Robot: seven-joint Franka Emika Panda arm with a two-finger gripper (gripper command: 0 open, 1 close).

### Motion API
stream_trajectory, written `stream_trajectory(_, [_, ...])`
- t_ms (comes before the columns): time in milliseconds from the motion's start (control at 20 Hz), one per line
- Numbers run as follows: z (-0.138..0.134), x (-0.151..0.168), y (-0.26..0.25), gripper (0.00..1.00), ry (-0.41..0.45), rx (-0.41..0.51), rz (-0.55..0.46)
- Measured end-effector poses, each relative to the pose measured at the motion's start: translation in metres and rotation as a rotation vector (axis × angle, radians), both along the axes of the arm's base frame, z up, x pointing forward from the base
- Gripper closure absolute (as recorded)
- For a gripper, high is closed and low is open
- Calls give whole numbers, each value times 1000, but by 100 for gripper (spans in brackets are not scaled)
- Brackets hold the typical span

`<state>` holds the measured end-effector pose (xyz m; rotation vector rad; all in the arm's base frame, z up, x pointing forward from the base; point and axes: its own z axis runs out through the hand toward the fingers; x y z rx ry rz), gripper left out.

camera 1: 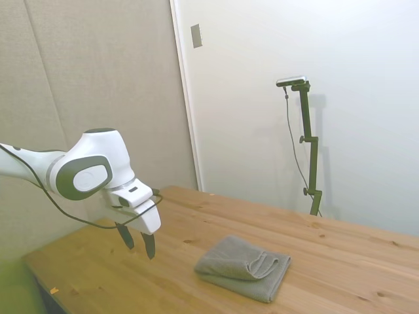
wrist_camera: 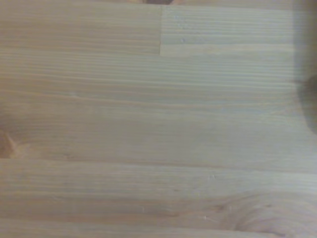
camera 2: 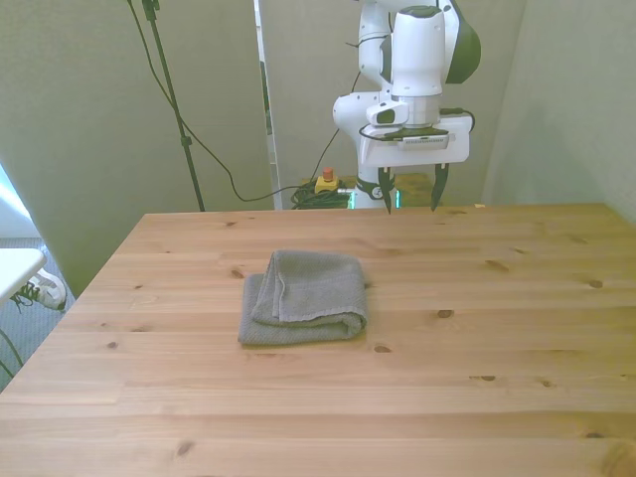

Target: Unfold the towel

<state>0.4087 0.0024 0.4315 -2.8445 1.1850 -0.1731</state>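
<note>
So the towel is sitting folded up around the middle of the surface, a bit toward the front view's left, well away from every edge. Nothing unfolded yet, it's still a neat stacked pad. My gripper is hanging up over the far edge of the surface, well apart from the towel, jaws spread fairly wide and holding nothing. The wrist view is just bare wood grain, no cloth in it at all.

Handling-wise: it's terry cloth, so I'd guess soft, floppy and light, with enough texture that it shouldn't slip once pinched. The catch is that it won't hold any shape, and a deep pinch would probably grab all the layers and just drag the whole bundle. In the side view the loose layer ends curl open on the side facing that camera. That's where I'd go: catch only the top layer near a corner, then peel it back across.
</note>
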Motion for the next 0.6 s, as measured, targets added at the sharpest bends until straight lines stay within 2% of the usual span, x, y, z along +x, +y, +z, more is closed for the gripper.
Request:
stream_trajectory(150, [0,1,-2,0,-1,14,-22])
stream_trajectory(250, [8,7,-23,0,-16,23,-67])
stream_trajectory(450, [28,22,-128,0,-65,15,-221])
stream_trajectory(600, [30,30,-205,0,-75,19,-297])
